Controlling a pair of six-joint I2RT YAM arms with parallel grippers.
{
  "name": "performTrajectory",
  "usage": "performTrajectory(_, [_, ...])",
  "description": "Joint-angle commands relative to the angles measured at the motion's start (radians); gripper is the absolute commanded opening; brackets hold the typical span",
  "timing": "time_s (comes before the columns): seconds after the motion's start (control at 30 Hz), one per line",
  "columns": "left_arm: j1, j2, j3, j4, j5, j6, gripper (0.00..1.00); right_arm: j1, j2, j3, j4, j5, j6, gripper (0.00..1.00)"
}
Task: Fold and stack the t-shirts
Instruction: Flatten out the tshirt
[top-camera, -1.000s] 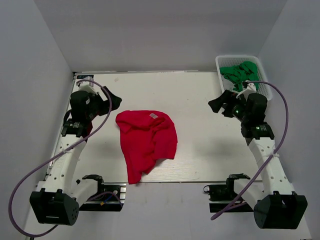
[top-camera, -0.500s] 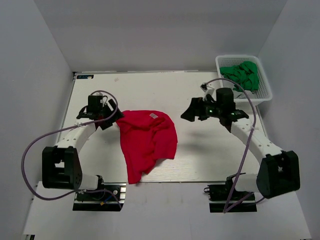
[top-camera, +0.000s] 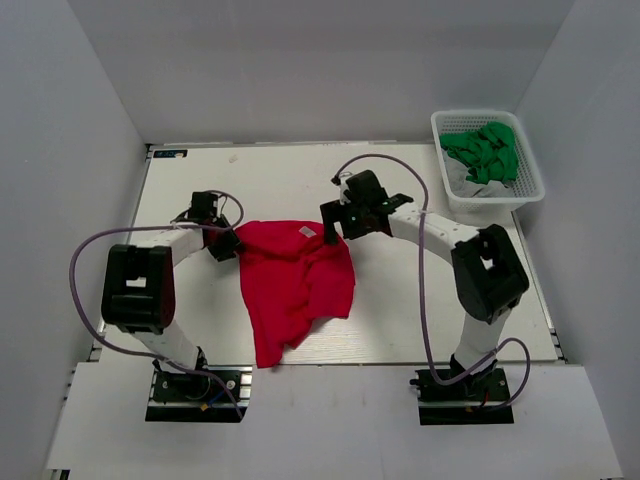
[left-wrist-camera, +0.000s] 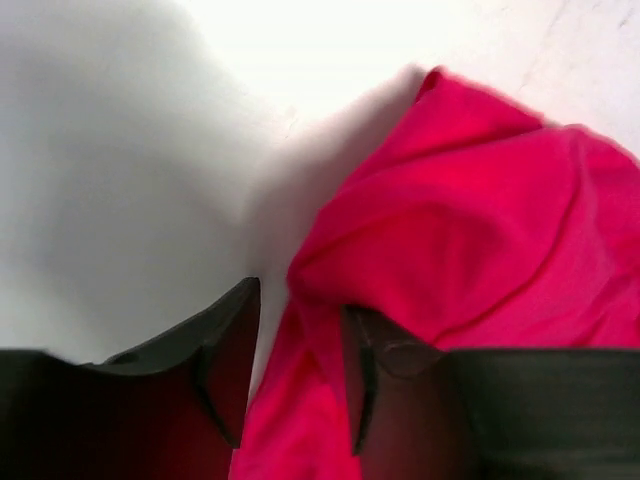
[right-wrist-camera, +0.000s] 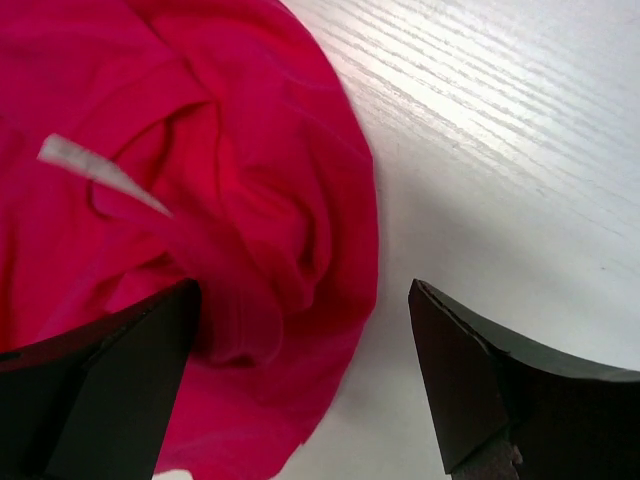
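Observation:
A red t-shirt lies crumpled on the white table, its white neck label facing up. My left gripper is at the shirt's left upper edge. In the left wrist view its jaws stand narrowed with a fold of the red t-shirt between them, and a sliver of table still shows beside the left finger. My right gripper hovers at the shirt's right upper edge. In the right wrist view it is wide open, straddling the hem of the t-shirt near the label.
A white lattice basket with green cloth stands at the far right corner. Grey walls close in the table on the left, right and back. The arm bases sit at the near edge.
Both arms have reached from the table's sides in to the shirt's upper corners. The left jaws have narrowed from wide open around the fabric edge. The right jaws stay wide.

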Motion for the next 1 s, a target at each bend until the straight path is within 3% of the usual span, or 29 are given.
performTrajectory(0.0, [-0.006, 0.048, 0.065, 0.032, 0.013, 0.029, 0.4, 0.031, 0.049, 0.065, -0.051, 0.115, -0.007, 0.9])
performTrajectory(0.03, [-0.006, 0.059, 0.075, 0.032, 0.024, 0.029, 0.35, 0.042, 0.054, 0.076, -0.051, 0.115, -0.003, 0.9])
performTrajectory(0.1, [-0.006, 0.07, 0.095, 0.056, 0.047, 0.029, 0.22, 0.043, 0.061, 0.079, -0.024, 0.104, 0.003, 0.81])
performTrajectory(0.2, [-0.006, 0.079, 0.104, 0.069, 0.069, 0.029, 0.0, 0.052, 0.06, 0.08, 0.012, 0.052, 0.018, 0.1])
performTrajectory(0.23, [-0.006, 0.07, 0.104, 0.069, 0.058, 0.029, 0.0, 0.051, 0.06, 0.092, 0.009, 0.041, 0.02, 0.0])
performTrajectory(0.5, [-0.006, -0.131, 0.174, 0.043, 0.021, 0.077, 0.0, 0.049, -0.078, 0.085, 0.004, 0.195, 0.014, 0.0])
performTrajectory(0.73, [-0.006, -0.408, 0.24, 0.084, 0.205, 0.106, 0.0, 0.045, -0.316, 0.082, 0.012, 0.275, -0.043, 0.0])
performTrajectory(0.97, [-0.006, -0.632, 0.371, 0.105, 0.297, 0.106, 0.0, 0.046, -0.608, 0.112, 0.028, 0.308, -0.12, 0.0])
